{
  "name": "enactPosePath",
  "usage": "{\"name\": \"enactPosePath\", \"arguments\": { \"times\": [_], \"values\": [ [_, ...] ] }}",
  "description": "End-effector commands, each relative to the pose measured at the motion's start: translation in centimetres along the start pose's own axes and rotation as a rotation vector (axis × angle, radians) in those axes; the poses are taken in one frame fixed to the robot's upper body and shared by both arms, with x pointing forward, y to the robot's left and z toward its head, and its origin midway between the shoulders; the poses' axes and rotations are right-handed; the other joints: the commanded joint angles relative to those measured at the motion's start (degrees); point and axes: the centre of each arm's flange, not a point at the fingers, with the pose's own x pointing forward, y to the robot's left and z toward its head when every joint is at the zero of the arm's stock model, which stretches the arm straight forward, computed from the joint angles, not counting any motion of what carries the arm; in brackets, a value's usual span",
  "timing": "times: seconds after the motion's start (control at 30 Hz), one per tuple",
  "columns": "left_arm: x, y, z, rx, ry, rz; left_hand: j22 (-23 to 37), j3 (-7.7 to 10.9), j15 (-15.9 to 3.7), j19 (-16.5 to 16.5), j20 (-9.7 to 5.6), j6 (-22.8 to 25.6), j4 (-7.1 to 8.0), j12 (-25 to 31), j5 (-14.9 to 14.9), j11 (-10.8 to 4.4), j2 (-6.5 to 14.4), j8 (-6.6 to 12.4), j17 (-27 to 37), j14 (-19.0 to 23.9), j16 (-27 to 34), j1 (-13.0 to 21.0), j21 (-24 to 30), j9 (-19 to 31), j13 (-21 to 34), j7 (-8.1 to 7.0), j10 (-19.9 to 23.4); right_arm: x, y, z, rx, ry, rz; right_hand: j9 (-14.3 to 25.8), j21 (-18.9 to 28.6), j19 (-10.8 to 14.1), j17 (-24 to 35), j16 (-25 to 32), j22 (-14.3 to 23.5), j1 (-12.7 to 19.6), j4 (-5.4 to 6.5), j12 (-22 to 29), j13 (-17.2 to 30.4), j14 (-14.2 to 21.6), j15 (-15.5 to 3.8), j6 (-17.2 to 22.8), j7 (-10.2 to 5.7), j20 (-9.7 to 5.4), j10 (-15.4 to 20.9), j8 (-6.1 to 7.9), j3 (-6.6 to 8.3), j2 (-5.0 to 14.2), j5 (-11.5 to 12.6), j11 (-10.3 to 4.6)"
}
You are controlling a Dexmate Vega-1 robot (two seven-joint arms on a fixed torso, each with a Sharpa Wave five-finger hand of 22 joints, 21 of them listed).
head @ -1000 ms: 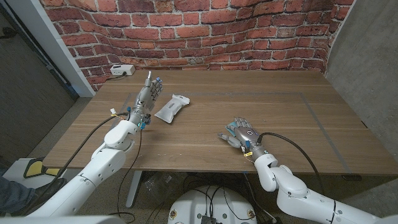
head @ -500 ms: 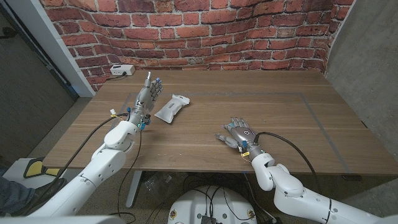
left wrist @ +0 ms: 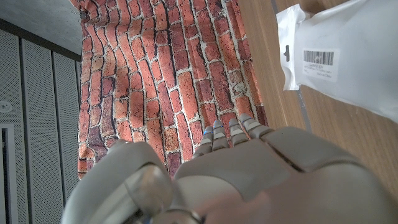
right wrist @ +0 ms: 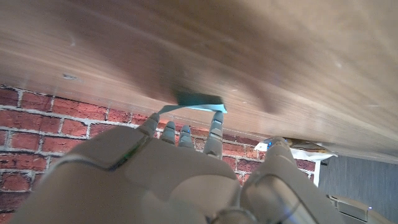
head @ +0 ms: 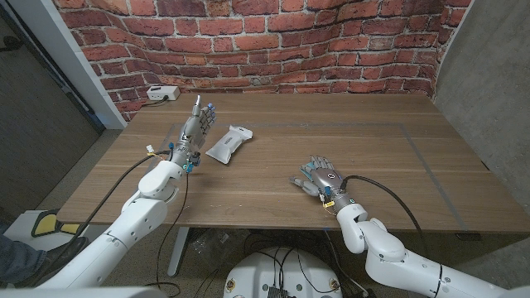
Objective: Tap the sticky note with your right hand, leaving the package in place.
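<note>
We see the wooden bench [head: 348, 141] running up to a brick wall [head: 273, 41]. The left arm [head: 137, 211] reaches in from the near left corner, and its hand [head: 195, 129] stands on edge, fingers apart and straight toward the wall, holding nothing. Just beside that hand, in the far left part of the bench, lies the white package [head: 228, 143], its long axis slanting from the near left toward the far edge. The right hand [head: 321, 177] is lowered near the front edge, back up and fingers spread. In the right wrist view its fingertips [right wrist: 216, 117] touch the small blue sticky note [right wrist: 200, 100].
</note>
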Motion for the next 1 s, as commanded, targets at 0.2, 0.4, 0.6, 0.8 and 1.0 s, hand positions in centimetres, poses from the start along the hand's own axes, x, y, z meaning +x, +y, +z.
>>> {"name": "enactPosePath", "arguments": {
  "times": [0.2,0.4,0.6,0.8,1.0],
  "values": [
    [0.4,-0.1,-0.2,-0.005,0.007,-0.009,0.3,-0.27,-0.10,-0.2,0.72,0.7,0.04,-0.2,0.0,-0.19,0.5,0.12,0.1,0.1,-0.2,0.2,0.0,0.3,0.1,0.17,0.6,0.5,-0.9,-1.4,0.017,0.046,-0.019,0.2,0.6,-10.1,0.1,0.5,0.2,0.5,-0.26,0.4,0.2,-6.8,0.36,-0.3,-0.07,0.45,0.4,0.02,0.06,0.23,0.2,0.20],
    [0.4,0.0,-0.2,-0.002,0.010,-0.003,0.3,-0.26,-0.12,-0.2,0.82,0.8,0.02,-0.2,-0.1,-0.39,0.6,0.08,0.1,0.1,-0.2,0.3,0.0,0.3,0.2,0.21,0.6,0.6,-0.3,-1.0,0.000,0.016,0.000,0.3,0.7,-10.1,0.1,0.5,0.2,0.5,-0.29,0.5,0.2,-6.7,0.35,-0.3,-0.15,0.49,0.4,0.08,0.06,0.21,0.2,0.17],
    [0.5,0.1,0.0,0.001,0.006,0.001,0.3,-0.24,-0.16,-0.2,0.88,0.9,0.01,-0.2,-0.1,-0.41,0.7,0.07,0.1,0.2,-0.2,0.4,0.1,0.3,0.2,0.12,0.7,0.7,0.0,-0.3,-0.011,-0.007,0.006,0.3,0.7,-10.1,0.1,0.5,0.2,0.5,-0.32,0.5,0.2,-6.8,0.36,-0.4,-0.29,0.55,0.3,0.08,0.09,0.24,0.2,0.10],
    [0.4,0.0,0.1,0.001,0.004,-0.002,0.3,-0.23,-0.18,-0.2,0.93,1.0,0.00,-0.2,-0.1,-0.50,0.8,0.05,0.1,0.2,-0.2,0.5,0.1,0.3,0.2,0.12,0.7,0.8,0.2,-0.7,-0.007,0.025,0.028,0.3,0.7,-10.1,0.1,0.5,0.2,0.6,-0.36,0.5,0.2,-6.8,0.35,-0.3,-0.40,0.65,0.3,0.16,0.12,0.25,0.2,0.12],
    [0.2,0.0,0.0,0.001,0.004,0.000,0.3,-0.22,-0.31,-0.2,0.95,1.0,-0.02,-0.2,-0.2,-0.58,0.9,0.01,0.1,0.2,-0.2,0.5,0.1,0.3,0.2,0.14,0.8,0.8,0.1,-1.6,-0.008,0.061,0.032,0.3,0.7,-10.1,0.2,0.4,0.2,0.5,-0.34,0.5,0.2,-6.9,0.35,-0.2,-0.31,0.66,0.3,0.21,0.09,0.22,0.1,0.13]
  ]
}}
